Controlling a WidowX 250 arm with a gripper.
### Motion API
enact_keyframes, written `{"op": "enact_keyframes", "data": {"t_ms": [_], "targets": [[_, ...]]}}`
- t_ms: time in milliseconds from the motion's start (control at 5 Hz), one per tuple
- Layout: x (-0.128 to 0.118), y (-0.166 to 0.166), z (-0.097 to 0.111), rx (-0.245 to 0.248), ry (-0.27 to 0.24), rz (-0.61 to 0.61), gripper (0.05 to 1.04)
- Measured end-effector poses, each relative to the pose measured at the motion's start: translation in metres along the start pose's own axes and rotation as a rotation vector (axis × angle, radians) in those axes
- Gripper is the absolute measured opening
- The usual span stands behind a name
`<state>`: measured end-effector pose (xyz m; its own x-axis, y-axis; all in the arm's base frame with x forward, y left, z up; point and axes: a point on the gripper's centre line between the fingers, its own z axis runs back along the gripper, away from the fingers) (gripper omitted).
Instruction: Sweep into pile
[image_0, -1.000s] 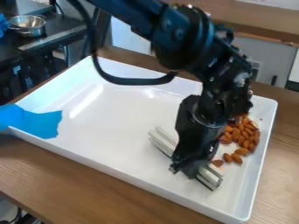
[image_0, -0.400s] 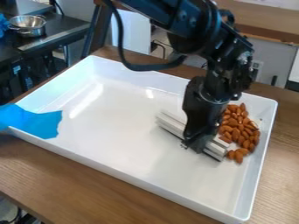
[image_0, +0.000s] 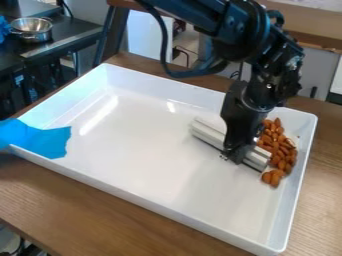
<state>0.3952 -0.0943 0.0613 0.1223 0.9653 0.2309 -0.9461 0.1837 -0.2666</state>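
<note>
Pale bar (image_0: 208, 134) nearer brown almonds (image_0: 280, 164)

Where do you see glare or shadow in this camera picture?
Camera view: a long bright streak on the left of the white tray; a smaller glint near its far wall; a thin dark line, probably shadow, along the near side of the pale bar.

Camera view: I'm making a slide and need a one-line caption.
Gripper holding a pale bar beside almonds clustered inside a white tray.

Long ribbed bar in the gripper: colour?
Long ribbed bar: whitish to light grey, best in camera view.
</note>
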Motion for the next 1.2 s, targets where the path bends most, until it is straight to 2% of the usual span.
{"op": "enact_keyframes", "data": {"t_ms": [200, 400, 600, 800, 1000, 1200], "targets": [[0.001, -0.002, 0.0, -0.014, 0.004, -0.024, 0.381], [0.031, 0.003, 0.019, -0.047, 0.038, -0.031, 0.381], [0.078, 0.02, 0.054, -0.105, 0.107, -0.134, 0.381], [0.125, 0.044, 0.075, -0.151, 0.219, -0.322, 0.381], [0.151, 0.071, 0.071, -0.08, 0.256, -0.54, 0.381], [0.166, 0.108, 0.036, -0.006, 0.179, -0.726, 0.381]]}}
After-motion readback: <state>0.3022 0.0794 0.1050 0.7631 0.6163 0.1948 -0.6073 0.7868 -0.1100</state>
